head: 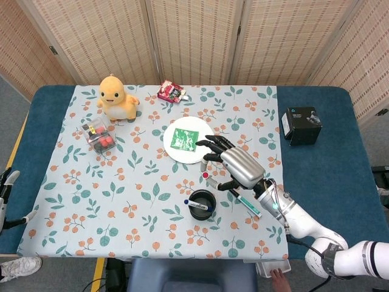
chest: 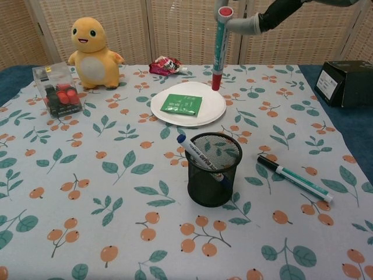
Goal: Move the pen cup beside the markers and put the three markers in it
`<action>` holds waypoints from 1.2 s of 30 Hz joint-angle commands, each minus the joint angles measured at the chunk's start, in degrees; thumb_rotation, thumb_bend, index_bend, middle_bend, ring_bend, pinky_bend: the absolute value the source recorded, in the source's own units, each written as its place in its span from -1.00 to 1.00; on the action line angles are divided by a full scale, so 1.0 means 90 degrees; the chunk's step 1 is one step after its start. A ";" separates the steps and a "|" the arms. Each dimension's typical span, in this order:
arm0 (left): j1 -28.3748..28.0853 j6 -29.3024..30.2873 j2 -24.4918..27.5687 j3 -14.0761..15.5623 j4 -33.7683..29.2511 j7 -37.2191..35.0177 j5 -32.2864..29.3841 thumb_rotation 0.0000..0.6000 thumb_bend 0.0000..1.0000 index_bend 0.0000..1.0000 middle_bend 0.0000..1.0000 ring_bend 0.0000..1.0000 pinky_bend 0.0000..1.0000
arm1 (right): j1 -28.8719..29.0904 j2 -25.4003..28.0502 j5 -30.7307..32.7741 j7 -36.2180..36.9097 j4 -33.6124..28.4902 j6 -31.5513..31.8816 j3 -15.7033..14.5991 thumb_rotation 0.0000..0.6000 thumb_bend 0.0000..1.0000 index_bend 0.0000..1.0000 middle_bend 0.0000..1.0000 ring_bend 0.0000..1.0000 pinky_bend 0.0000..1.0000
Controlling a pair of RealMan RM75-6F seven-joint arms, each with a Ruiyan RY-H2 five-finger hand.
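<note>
From the head view, the right hand (head: 234, 165) is lifted behind the black mesh pen cup (head: 202, 204), fingers spread, pinching a red-capped marker (head: 205, 169) so it can drop in. A blue marker (head: 199, 205) already sits inside. A green marker (head: 245, 203) lies just beside the cup, waiting.

From the chest view, the red-capped marker (chest: 219, 46) hangs upright, high above the round white plate (chest: 215, 109), ready to go down straight. The left hand (head: 7, 182) only peeks in; it is open and empty.
</note>
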 commanded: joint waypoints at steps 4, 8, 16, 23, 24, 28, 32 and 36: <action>-0.0009 0.0002 -0.0017 -0.0004 -0.0025 0.0086 -0.0003 1.00 -0.95 -1.00 -1.00 -1.00 -0.51 | 0.0001 0.0502 0.1011 -0.0320 -0.0842 -0.0476 0.0191 1.00 -0.17 0.47 -0.76 -1.00 -1.00; -0.0001 0.0018 -0.0014 -0.0003 -0.0056 0.0116 -0.0004 1.00 -0.95 -1.00 -1.00 -1.00 -0.51 | -0.0112 0.0601 0.1239 -0.0366 -0.1164 -0.0574 0.0132 1.00 -0.13 0.47 -0.76 -1.00 -1.00; 0.0003 0.0048 -0.0009 0.0013 -0.0104 0.0159 0.0030 1.00 -0.95 -1.00 -1.00 -1.00 -0.51 | -0.0421 0.0364 0.1009 -0.0410 -0.1237 -0.0810 -0.0213 1.00 -0.13 0.47 -0.76 -1.00 -1.00; 0.0017 0.0111 0.0019 0.0009 -0.0141 0.0126 0.0055 1.00 -0.95 -1.00 -1.00 -1.00 -0.51 | -0.0526 -0.0137 0.0658 -0.0095 -0.0684 -0.0947 -0.0173 1.00 -0.13 0.47 -0.76 -1.00 -1.00; 0.0020 0.0118 0.0025 0.0006 -0.0142 0.0118 0.0053 1.00 -0.95 -1.00 -1.00 -1.00 -0.51 | -0.0522 -0.0195 0.0636 -0.0063 -0.0595 -0.0970 -0.0154 1.00 -0.13 0.47 -0.76 -1.00 -1.00; 0.0034 0.0146 0.0052 -0.0006 -0.0146 0.0062 0.0048 1.00 -0.95 -1.00 -1.00 -1.00 -0.51 | -0.0523 -0.0389 0.0641 0.0037 -0.0301 -0.1080 -0.0108 1.00 -0.13 0.47 -0.76 -1.00 -1.00; 0.0039 0.0153 0.0064 -0.0006 -0.0137 0.0020 0.0049 1.00 -0.95 -1.00 -1.00 -1.00 -0.51 | -0.0542 -0.0444 0.0517 -0.0100 -0.0066 -0.1266 -0.0267 1.00 -0.25 0.10 -0.94 -1.00 -1.00; 0.0037 0.0154 0.0072 -0.0003 -0.0134 -0.0005 0.0061 1.00 -0.95 -1.00 -1.00 -1.00 -0.51 | -0.0616 -0.0533 0.0341 -0.0321 0.0148 -0.1271 -0.0426 1.00 -0.45 -0.90 -1.00 -1.00 -1.00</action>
